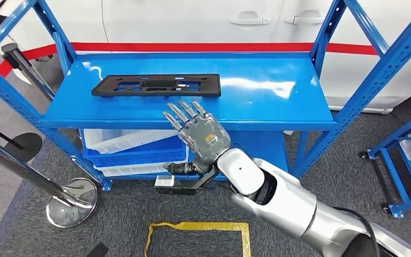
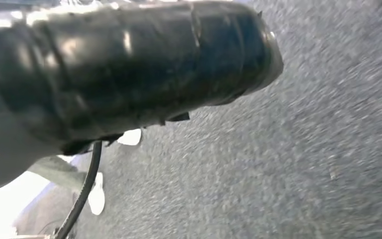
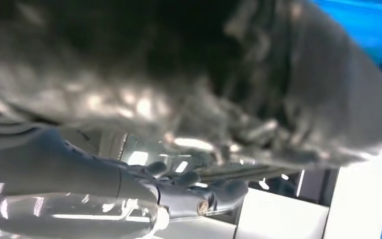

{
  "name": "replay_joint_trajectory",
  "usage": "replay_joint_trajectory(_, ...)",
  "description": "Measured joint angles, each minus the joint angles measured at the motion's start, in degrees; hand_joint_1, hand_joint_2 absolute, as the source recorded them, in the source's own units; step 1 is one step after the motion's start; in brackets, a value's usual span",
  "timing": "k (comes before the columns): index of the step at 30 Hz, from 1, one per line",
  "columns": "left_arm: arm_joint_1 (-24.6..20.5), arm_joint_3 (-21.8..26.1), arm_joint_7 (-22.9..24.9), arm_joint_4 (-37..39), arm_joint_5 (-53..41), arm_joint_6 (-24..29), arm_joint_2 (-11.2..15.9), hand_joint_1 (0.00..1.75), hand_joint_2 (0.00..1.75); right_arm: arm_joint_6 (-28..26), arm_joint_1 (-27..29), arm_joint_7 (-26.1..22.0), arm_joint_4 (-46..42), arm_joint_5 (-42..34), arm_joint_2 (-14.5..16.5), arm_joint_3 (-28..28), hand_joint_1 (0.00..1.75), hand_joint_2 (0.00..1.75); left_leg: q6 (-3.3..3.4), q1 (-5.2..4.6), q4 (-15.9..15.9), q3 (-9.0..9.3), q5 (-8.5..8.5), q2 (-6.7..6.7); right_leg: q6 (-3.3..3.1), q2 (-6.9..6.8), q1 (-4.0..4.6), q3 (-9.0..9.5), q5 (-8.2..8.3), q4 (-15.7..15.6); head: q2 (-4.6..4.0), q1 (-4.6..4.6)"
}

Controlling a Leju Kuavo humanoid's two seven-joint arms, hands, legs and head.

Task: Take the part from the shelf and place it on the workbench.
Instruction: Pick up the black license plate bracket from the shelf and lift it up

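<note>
The part (image 1: 158, 85) is a flat black rectangular frame with cut-outs, lying on the top level of the blue shelf (image 1: 267, 91), left of its middle. My right hand (image 1: 198, 131) is raised at the shelf's front edge, just in front of and slightly right of the part. Its fingers are spread and point toward the part, and it holds nothing. In the right wrist view this hand's grey fingers show below a dark, blurred cover. The left wrist view has my left hand's dark ribbed cover (image 2: 129, 64) over grey carpet, with its fingers hidden.
White and blue bins (image 1: 128, 147) sit on the lower shelf level. A stanchion with a round metal base (image 1: 72, 206) stands at the left. A yellow tape square (image 1: 198, 227) marks the carpet. A white car (image 1: 192, 21) is behind the shelf, and a second blue rack (image 1: 406, 155) stands at the right.
</note>
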Motion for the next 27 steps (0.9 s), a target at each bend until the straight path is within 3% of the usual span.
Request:
replay_joint_trajectory(2, 0.14, -0.19, -0.04, 0.02, -0.01, -0.06, -0.06, 0.0, 0.0, 0.01, 0.08, -0.01, 0.01, 0.0, 0.01, 0.01, 0.0, 0.0, -0.5, 0.12, 4.46, -4.38, -3.43, 0.05, -0.17, 0.1, -0.04, 1.36, -1.23, -0.12, 0.0, -0.01)
replay_joint_trajectory(3, 0.27, -0.25, -0.14, 0.03, -0.06, -0.23, -0.11, 0.0, 0.0, 0.01, 0.13, -0.01, 0.01, 0.0, 0.01, 0.01, 0.0, 0.0, -0.66, 0.19, 4.83, -5.87, -5.06, 0.09, -0.13, 0.18, -0.06, 2.14, -1.92, -0.11, 0.0, -0.02)
replay_joint_trajectory(4, 0.39, -0.3, -0.31, 0.05, -0.18, -0.47, -0.17, 0.0, 0.0, 0.01, 0.15, -0.01, 0.02, -0.01, 0.02, 0.01, 0.0, 0.0, -0.7, 0.25, 3.82, -6.74, -5.66, 0.13, -0.06, 0.25, -0.08, 3.06, -2.67, -0.1, 0.0, -0.03)
replay_joint_trajectory(5, 0.47, -0.37, -0.55, 0.07, -0.34, -0.74, -0.24, 0.0, 0.0, 0.01, 0.15, -0.02, 0.04, -0.04, 0.03, 0.01, 0.0, 0.0, -0.65, 0.28, 1.4, -7.0, -4.5, 0.2, 0.07, 0.28, -0.1, 4.07, -3.45, -0.08, 0.0, -0.02)
replay_joint_trajectory(8, 0.71, -0.92, -1.07, 0.18, -0.85, -1.17, -0.54, 0.0, 0.0, -0.02, 0.15, -0.08, 0.33, -0.32, 0.2, 0.04, 0.0, 0.0, 0.13, 0.05, -8.04, -6.25, 5.42, 0.68, 0.77, 0.28, 0.08, 6.7, -5.78, 0.11, 0.0, -0.01)
replay_joint_trajectory(9, 0.76, -1.12, -1.09, 0.23, -0.95, -1.2, -0.66, 0.0, 0.0, -0.05, 0.14, -0.11, 0.47, -0.43, 0.32, 0.06, 0.0, 0.0, 0.53, -0.11, -9.53, -6.01, 7.58, 0.82, 1.09, 0.3, 0.19, 7.13, -6.37, 0.06, 0.0, 0.02)
replay_joint_trajectory(10, 0.8, -1.28, -1.05, 0.29, -1.01, -1.19, -0.78, 0.0, 0.0, -0.11, 0.09, -0.13, 0.59, -0.51, 0.43, 0.07, 0.0, 0.0, 0.95, -0.19, -10.08, -5.83, 8.25, 0.94, 1.4, 0.34, 0.3, 7.39, -6.69, 0.18, 0.0, 0.04)
replay_joint_trajectory(12, 0.67, -1.52, -0.88, 0.32, -1.02, -1.08, -0.97, 0.0, 0.0, -0.25, -0.21, -0.16, 0.74, -0.76, 0.64, 0.04, 0.0, 0.0, 1.52, 0.04, -10.34, -5.1, 8.02, 0.86, 1.94, 0.33, 0.39, 7.11, -6.52, 1.28, 0.0, 0.09)
replay_joint_trajectory(14, 0.52, -1.67, -0.6, 0.33, -1.21, -1.03, -1.05, 0.0, 0.0, -0.33, -0.5, -0.19, 0.94, -1.22, 0.7, 0.01, 0.0, 0.0, 2.01, 0.28, -10.84, -3.99, 7.59, 0.76, 2.47, 0.22, 0.32, 4.79, -6.2, 5.58, 0.0, 0.17)
replay_joint_trajectory(16, 0.46, -1.95, -0.28, 0.33, -2.03, -0.99, -1.06, 0.0, 0.0, -0.34, -0.52, -0.43, 1.52, -1.86, 0.71, 0.01, 0.0, 0.87, 2.41, 0.31, -11.14, -3.02, 6.97, 0.65, 2.95, 0.11, 0.1, 0.66, -8.1, 11.71, 0.0, 0.27)
replay_joint_trajectory(18, 0.49, -2.53, 0.19, 0.33, -2.97, -0.6, -1.06, 0.0, 0.0, -0.41, -0.47, -0.91, 2.51, -2.73, 0.76, 0.01, 0.0, 1.75, 2.51, 0.31, -11.16, -2.13, 6.13, 0.47, 3.18, 0.11, -0.14, -3.0, -11.18, 15.36, 0.0, 0.28)
replay_joint_trajectory(19, 0.52, -2.82, 0.44, 0.33, -3.26, -0.25, -1.08, 0.0, 0.0, -0.48, -0.46, -1.13, 3.11, -3.26, 0.86, 0.02, 0.0, 1.75, 2.5, 0.31, -11.15, -1.6, 5.65, 0.35, 3.21, 0.1, -0.24, -3.93, -11.61, 15.16, 0.0, 0.29)
replay_joint_trajectory(20, 0.54, -3.03, 0.6, 0.33, -3.37, 0.13, -1.12, 0.0, 0.0, -0.57, -0.45, -1.34, 3.74, -3.84, 1.01, 0.03, 0.0, 1.75, 2.47, 0.32, -11.15, -0.97, 5.14, 0.25, 3.16, 0.1, -0.29, -4.03, -10.55, 13.29, 0.0, 0.29)
replay_joint_trajectory(22, 0.54, -3.34, 0.72, 0.33, -3.29, 0.7, -1.23, 0.0, 0.0, -0.78, -0.48, -1.75, 5.16, -4.91, 1.42, 0.07, 0.0, 1.75, 2.25, 0.29, -11.1, 0.23, 4.1, 0.11, 2.77, 0.09, -0.27, -2.84, -4.62, 6.44, 0.0, 0.33)
replay_joint_trajectory(24, 0.43, -3.65, 0.72, 0.34, -3.05, 1.08, -1.29, 0.0, 0.0, -0.97, -0.48, -2.09, 6.7, -5.64, 1.91, 0.19, 0.0, 1.75, 1.72, 0.15, -10.93, 0.74, 3.21, -0.08, 2.21, 0.09, -0.01, -1.89, -0.43, 1.48, 0.0, 0.32)
replay_joint_trajectory(27, 0.35, -3.97, 0.72, 0.35, -2.94, 1.37, -1.31, 0.0, 0.0, -1.11, -0.44, -2.24, 8.46, -6.01, 2.67, 0.29, 0.0, 1.75, 0.75, 0.1, -10.68, 0.9, 2.47, -0.14, 1.24, 0.14, 0.12, -1.39, 0.19, 0.46, 0.0, 0.33)
